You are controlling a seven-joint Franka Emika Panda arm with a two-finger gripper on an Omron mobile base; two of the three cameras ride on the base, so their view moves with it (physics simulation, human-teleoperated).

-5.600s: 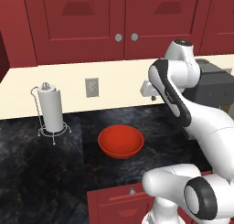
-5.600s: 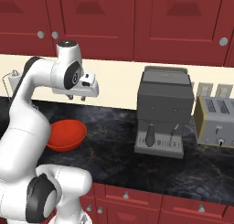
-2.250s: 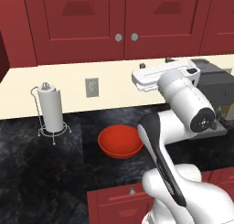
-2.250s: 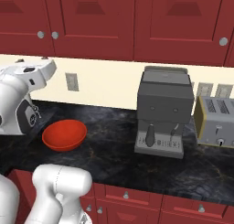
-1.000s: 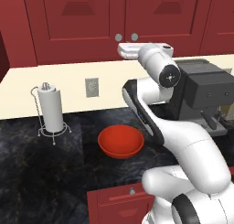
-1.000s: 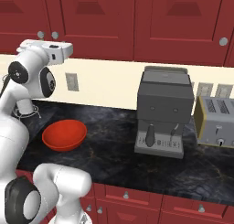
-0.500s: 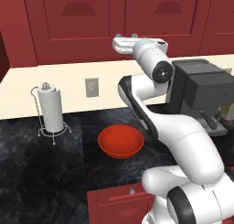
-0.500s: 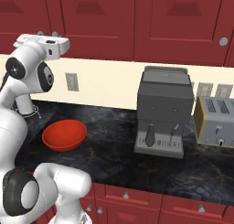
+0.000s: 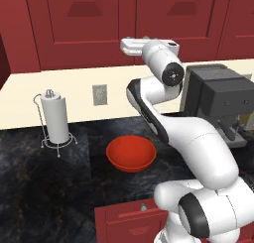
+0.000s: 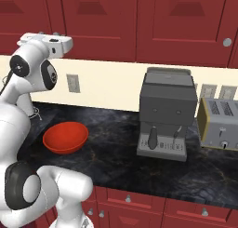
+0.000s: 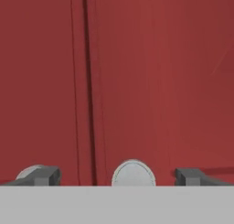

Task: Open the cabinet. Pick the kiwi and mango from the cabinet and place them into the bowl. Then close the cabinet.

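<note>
On the worktop (image 9: 59, 182) the bowl (image 9: 130, 153) is unmoved; the hand (image 11: 119, 176), spread, has been raised to the cabinet (image 11: 137, 81), seemingly astride a knob (image 11: 133, 174).

paper towel stand (image 9: 54, 122): upright on tabletop (image 9: 44, 187), left
coffee machine (image 10: 166, 113): against wall
toaster (image 10: 219, 124): just right of coffee machine
outlet (image 9: 99, 94): on wall

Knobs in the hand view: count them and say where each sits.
2. One knob sits between the open gripper fingertips, right of the door seam. Another knob is left of the seam, partly behind the left fingertip. Both are cut off below.
</note>
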